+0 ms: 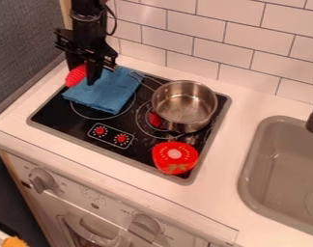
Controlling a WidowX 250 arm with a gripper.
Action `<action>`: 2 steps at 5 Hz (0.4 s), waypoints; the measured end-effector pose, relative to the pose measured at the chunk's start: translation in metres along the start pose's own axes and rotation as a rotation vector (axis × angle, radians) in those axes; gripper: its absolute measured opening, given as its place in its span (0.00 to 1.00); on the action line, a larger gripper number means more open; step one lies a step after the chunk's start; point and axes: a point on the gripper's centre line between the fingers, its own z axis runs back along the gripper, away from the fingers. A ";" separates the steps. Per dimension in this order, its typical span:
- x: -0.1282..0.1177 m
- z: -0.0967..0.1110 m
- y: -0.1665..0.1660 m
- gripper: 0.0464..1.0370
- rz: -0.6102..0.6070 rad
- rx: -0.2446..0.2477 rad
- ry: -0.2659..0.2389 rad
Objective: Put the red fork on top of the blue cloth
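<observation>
At the upper left, my gripper (83, 75) hangs by the left edge of the folded blue cloth (108, 90). It is shut on a ribbed red piece that I take for the red fork (75, 76), which sticks out to the left and down from between the fingers. The rest of the red piece is hidden by the gripper. In this view the red piece overlaps the cloth's upper left side, and I cannot tell whether they touch. The cloth lies on the back left part of the black stove top.
A metal pot (184, 106) stands right of the cloth, its handle pointing at it. A red tomato half (175, 157) lies at the stove's front right. Behind is a tiled wall (236, 43); a grey sink (281, 169) is at the right.
</observation>
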 end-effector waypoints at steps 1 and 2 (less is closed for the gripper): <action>0.004 -0.002 -0.009 0.73 0.008 -0.041 -0.029; 0.001 0.003 -0.017 0.96 0.008 -0.094 -0.049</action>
